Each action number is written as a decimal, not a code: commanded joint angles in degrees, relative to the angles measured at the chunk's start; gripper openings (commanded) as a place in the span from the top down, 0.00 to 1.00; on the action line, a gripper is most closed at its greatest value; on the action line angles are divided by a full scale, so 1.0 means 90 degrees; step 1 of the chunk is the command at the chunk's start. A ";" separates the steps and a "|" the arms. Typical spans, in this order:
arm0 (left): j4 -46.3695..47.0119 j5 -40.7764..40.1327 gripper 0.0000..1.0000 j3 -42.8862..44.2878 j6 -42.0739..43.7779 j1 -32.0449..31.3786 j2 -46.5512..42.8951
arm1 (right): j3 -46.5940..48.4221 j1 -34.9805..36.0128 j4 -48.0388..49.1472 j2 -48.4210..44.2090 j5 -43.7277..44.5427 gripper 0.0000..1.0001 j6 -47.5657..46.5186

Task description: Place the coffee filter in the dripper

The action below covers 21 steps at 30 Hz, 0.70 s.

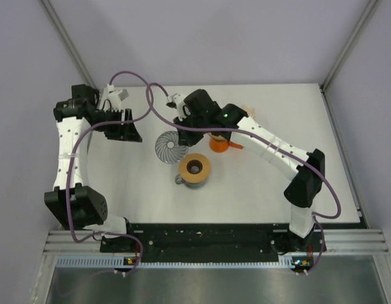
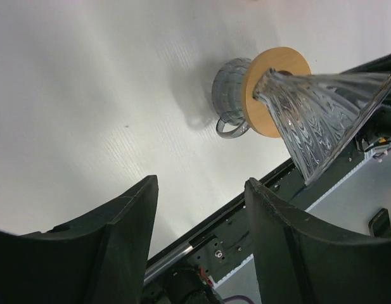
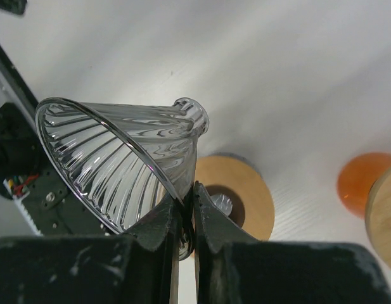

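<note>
Over the table centre: I see the right gripper (image 1: pixel 180 128) reaching in from the right side, pinching the glass filter cone (image 1: pixel 170 145).
Right claw: in the wrist view its two fingers (image 3: pixel 158 225) are pressed together on the rim of the cone's wide mouth, with the thin glass wall between them.
Glass filter cone: clear and ribbed. From overhead I see it end-on, as a circle of radial ribs. From the right wrist its narrow neck (image 3: pixel 190 114) points away from the fingers.
Cone position: beside the dripper base (image 1: pixel 194 168), on its far-left side, not seated in it. I can tell from these views that the cone is held clear of the table (image 1: pixel 277 190).
Dripper base: a round wooden collar (image 2: pixel 290 60) with a central hole, sitting on a grey cup (image 2: pixel 228 88) with a loop handle. It stands upright on the table, near the middle.
Left wrist view: the cone (image 2: pixel 322 120) fills the upper right, and its narrow end overlaps the collar in the frame.
Left claw: the left gripper (image 1: pixel 125 134) is well off to the left of the cone and base. Its fingers (image 2: pixel 128 234) stand apart, with bare table and the rig's front rail showing between them.
Other items: an orange object (image 1: pixel 218 144) sits just right of the cone, partly under the right arm. The right wrist view also shows it (image 3: pixel 363 183).
</note>
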 commanded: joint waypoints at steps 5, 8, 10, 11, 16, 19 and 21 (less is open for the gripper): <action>0.0617 -0.0129 0.38 0.0277 -0.0515 -0.0285 -0.0397 | 0.0166 -0.0336 -0.1991 -0.0321 -0.0926 1.00 0.0049; 0.0871 -0.0216 0.38 0.0179 -0.0554 -0.0578 -0.0485 | 0.0205 -0.0522 -0.2226 -0.0195 -0.0878 1.00 -0.0009; 0.0920 -0.0353 0.38 0.0150 -0.0574 -0.0754 -0.0475 | 0.0273 -0.0610 -0.2343 -0.0068 -0.0839 1.00 -0.0068; 0.0911 -0.0392 0.38 0.0150 -0.0593 -0.0813 -0.0446 | 0.0283 -0.0649 -0.2431 0.0010 -0.0877 1.00 -0.0117; 0.0852 -0.0276 0.38 0.0023 -0.0613 -0.1096 -0.0339 | 0.0245 -0.0786 -0.2636 0.0245 -0.0966 1.00 -0.0322; 0.0852 -0.0129 0.38 -0.0153 -0.0525 -0.1515 -0.0377 | 0.0244 -0.0796 -0.2627 0.0381 -0.0975 1.00 -0.0390; 0.0871 -0.0041 0.38 -0.0202 -0.0505 -0.1720 -0.0378 | 0.0303 -0.0816 -0.2617 0.0537 -0.1063 1.00 -0.0429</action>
